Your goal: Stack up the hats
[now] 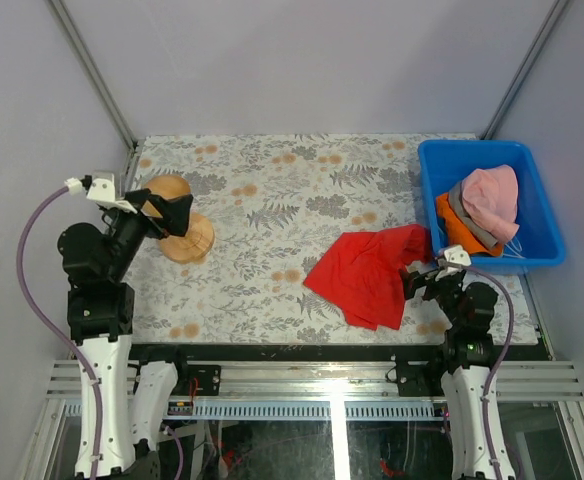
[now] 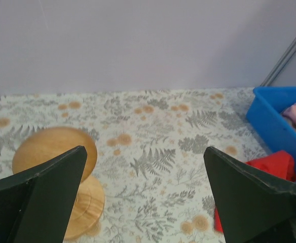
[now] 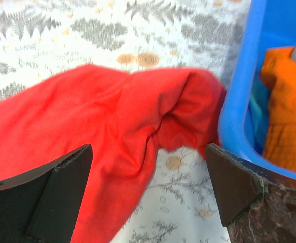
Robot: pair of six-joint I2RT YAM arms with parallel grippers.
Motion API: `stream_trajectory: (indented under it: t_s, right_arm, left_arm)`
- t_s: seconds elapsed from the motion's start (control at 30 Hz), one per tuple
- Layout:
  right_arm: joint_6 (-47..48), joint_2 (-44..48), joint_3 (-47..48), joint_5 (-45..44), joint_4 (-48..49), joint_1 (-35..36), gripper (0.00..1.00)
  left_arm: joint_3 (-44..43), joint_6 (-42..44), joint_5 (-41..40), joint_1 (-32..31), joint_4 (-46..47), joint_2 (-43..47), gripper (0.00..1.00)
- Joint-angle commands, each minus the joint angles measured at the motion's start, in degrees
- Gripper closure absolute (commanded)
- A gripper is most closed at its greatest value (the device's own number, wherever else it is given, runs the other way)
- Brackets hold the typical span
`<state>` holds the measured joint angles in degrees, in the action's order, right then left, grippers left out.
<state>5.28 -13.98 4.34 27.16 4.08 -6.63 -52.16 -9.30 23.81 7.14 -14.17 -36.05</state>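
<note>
Left pincer [image 2: 144, 152]: one, released, jaws spread wide with nothing between them. It hangs above the left side of the surface [image 1: 272, 190], just beside the one wooden stand [image 1: 186, 240]. In the left wrist view its left finger overlaps the stand's round top; whether they touch cannot be told.

Right pincer [image 3: 149, 147]: one, likewise released, jaws fully apart, nothing grasped. It hovers at the near right, over the right end of the one red cloth [image 1: 367, 272], with the one blue bin [image 1: 442, 165] just to its right.

Hats counted: four, all inside the blue bin at the far right of the surface.
- Pink hat [image 1: 492, 192], one, lies uppermost, toward the bin's middle.
- Grey hat [image 1: 467, 218], one, shows as a band beneath the pink hat and touches it.
- Orange hat [image 1: 450, 228], one, lies against the bin's left wall, under the grey hat.
- Teal hat [image 3: 253, 119], one, shows only as a sliver in the right wrist view, between the bin wall and the orange hat; the rest of it is hidden.

Red cloth lies crumpled on the surface, its right corner against the bin's left wall. Wooden stand is upright, well apart from both cloth and bin.
</note>
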Motion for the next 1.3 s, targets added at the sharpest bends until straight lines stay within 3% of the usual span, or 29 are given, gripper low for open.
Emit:
stream_trajectory:
  t_s: [0.0,0.2,0.33,0.47,0.57,0.67,0.77,0.87,1.1,1.27]
  right_arm:
    - [-3.68,-0.22,6.02,-4.11,6.71,0.39,0.01]
    - [-9.70,-9.16,15.55,-17.10,6.58,0.44,0.01]
    - [-22.27,-8.72,19.89,-27.11,9.69,0.40,0.01]
    - [-20.01,-11.62,25.81,-21.77,7.87,0.45,0.01]
    - [-23.63,-17.02,30.57,-17.27,4.28,0.46,0.01]
    - [-31.55,-24.52,34.35,-11.39,3.91,0.46,0.01]
    - [-38.21,-33.92,40.70,-5.74,-3.27,0.56,0.01]
    - [-37.66,-43.26,46.30,-1.49,-8.82,2.09,0.01]
    - [-32.11,-54.53,55.00,-1.39,-21.65,13.65,0.01]
    - [-29.49,-58.40,55.35,-3.15,-33.71,18.47,0.01]
  left_arm:
    - [-6.50,-3.43,-0.44,-0.19,-2.88,-2.85,0.00]
    - [-10.22,-7.05,-3.59,-0.24,-1.64,-7.81,0.00]
    - [-10.53,-13.39,-8.42,-0.25,1.74,-14.08,0.00]
    - [-11.43,-18.25,-6.25,-0.28,10.00,-22.64,0.00]
    - [-13.79,-20.20,-8.60,-0.28,13.59,-28.19,0.01]
    - [-21.34,-18.24,-9.55,-0.99,13.69,-35.22,0.00]
    - [-30.08,-16.76,-12.22,-1.58,12.12,-41.24,0.00]
    - [-36.99,-18.27,-13.40,-1.74,10.61,-46.51,0.00]
    - [-34.77,-20.71,-21.52,-6.60,8.83,-44.51,0.00]
    - [-38.00,-19.16,-19.35,-7.42,0.91,-44.51,0.00]
